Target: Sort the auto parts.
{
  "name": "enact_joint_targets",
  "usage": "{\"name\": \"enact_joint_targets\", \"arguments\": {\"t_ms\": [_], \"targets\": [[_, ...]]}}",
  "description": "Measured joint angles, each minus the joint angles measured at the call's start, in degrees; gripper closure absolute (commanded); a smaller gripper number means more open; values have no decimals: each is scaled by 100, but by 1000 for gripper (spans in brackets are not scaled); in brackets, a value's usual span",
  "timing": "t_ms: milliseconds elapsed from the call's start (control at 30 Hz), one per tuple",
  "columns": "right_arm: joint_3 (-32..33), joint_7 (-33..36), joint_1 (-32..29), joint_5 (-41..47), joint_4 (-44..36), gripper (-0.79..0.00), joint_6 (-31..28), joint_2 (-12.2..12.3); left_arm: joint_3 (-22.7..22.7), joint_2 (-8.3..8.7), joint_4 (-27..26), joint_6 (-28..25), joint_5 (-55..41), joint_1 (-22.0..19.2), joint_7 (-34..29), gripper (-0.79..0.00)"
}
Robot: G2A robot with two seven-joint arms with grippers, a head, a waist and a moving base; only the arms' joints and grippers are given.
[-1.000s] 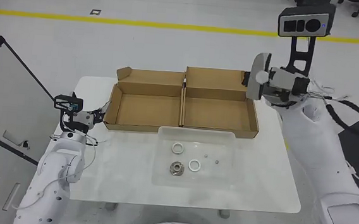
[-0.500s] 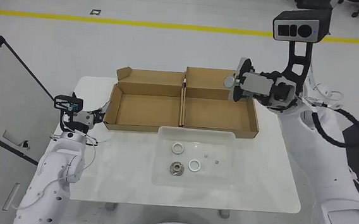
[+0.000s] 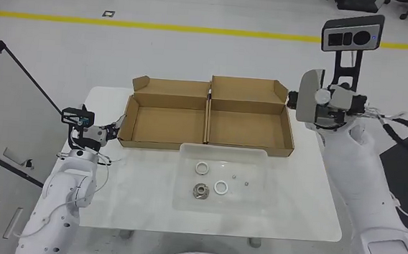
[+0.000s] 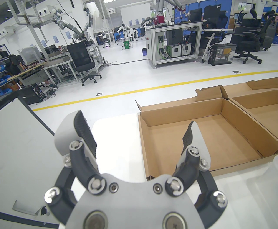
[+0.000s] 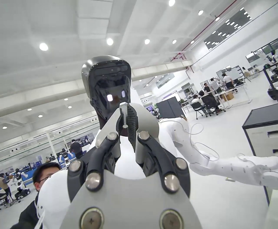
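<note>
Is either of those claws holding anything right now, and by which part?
The right gripper pinches a small silver threaded metal bolt along its shank. The left gripper is open, empty.

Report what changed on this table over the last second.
The right end effector, shut on a bolt, swung out over the right cardboard box, then drew back past its right side and is off the box again. Nothing was visibly picked up or released. The left end effector stayed open at the left edge of the table; the rings in the clear tray did not move.
</note>
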Motion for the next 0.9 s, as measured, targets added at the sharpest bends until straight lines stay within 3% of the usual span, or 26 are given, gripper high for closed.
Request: {"name": "enact_joint_targets", "arguments": {"t_ms": [900], "targets": [[29, 56, -12, -10, 13, 0, 100, -17, 0, 0, 0, 0, 0, 0, 0, -785]]}}
